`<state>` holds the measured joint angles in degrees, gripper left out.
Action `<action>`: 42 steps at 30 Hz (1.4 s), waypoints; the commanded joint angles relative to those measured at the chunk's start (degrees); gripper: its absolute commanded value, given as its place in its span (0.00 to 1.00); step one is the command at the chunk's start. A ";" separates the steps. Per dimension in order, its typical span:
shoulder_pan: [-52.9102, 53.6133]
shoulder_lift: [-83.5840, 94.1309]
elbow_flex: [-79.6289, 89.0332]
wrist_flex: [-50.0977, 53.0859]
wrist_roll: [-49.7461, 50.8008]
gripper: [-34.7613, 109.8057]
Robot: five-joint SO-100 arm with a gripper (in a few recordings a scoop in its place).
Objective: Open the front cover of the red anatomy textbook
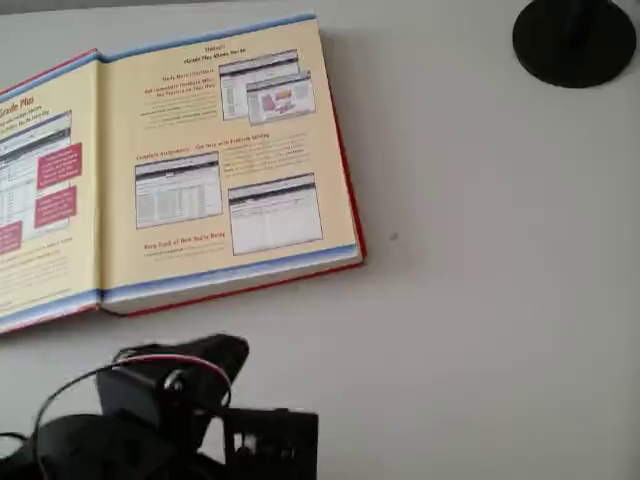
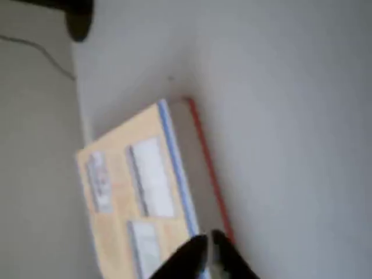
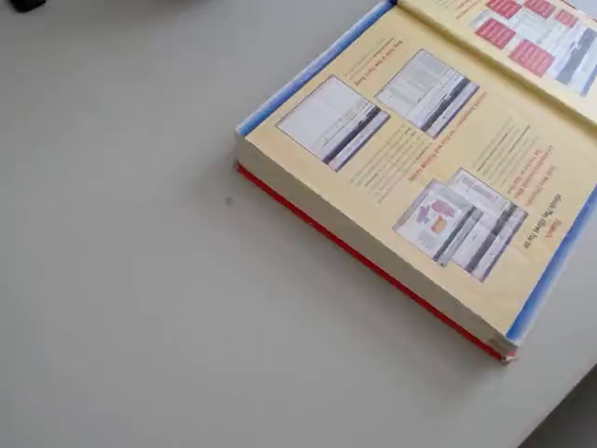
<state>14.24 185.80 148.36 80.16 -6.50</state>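
One stiff board, the front cover [image 1: 45, 190], already lies flat-open off the heavy red anatomy textbook [image 1: 230, 160]; you'd grip its free edge w/ gripper [image 2: 208, 239], jaws near-closed, empty.

red anatomy textbook [image 1: 230, 150]: showing smooth cream-yellow paper pages with a slight sheen
front cover [image 1: 40, 190]: lying as stiff board, printed inside
desk [image 1: 500, 300]: looking matt, smooth, pale grey
gripper [image 2: 210, 247]: appearing as dark matt plastic
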 commanded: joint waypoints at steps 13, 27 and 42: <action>-8.35 2.64 6.59 0.97 4.04 0.24; -10.11 2.64 21.53 -4.57 4.04 0.24; -13.80 2.72 21.62 -4.83 9.32 0.24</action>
<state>0.97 188.44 168.75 75.23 2.29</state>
